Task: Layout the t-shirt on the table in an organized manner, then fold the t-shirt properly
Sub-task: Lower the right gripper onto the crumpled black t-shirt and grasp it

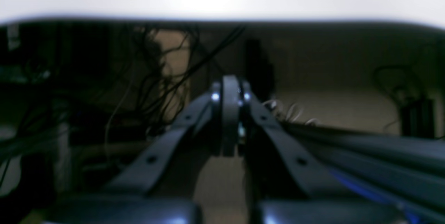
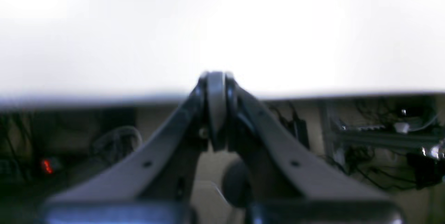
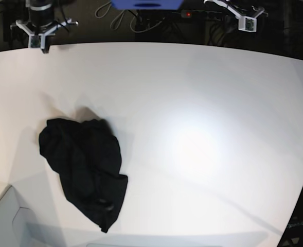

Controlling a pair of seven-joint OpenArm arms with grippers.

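Toward eight o'clock on the large smooth white tabletop, the plain black cloth t-shirt lies crumpled in a heap. Both tools sit at the far edge, well apart from it. The left tool and right tool have their fingers pressed together, holding nothing.

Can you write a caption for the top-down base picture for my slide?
Crumpled black cloth t-shirt lying in a heap on the big smooth white table, both pincers parked at the far edge.

Dim room w/ tangled cables, beige floor, red indicator light.
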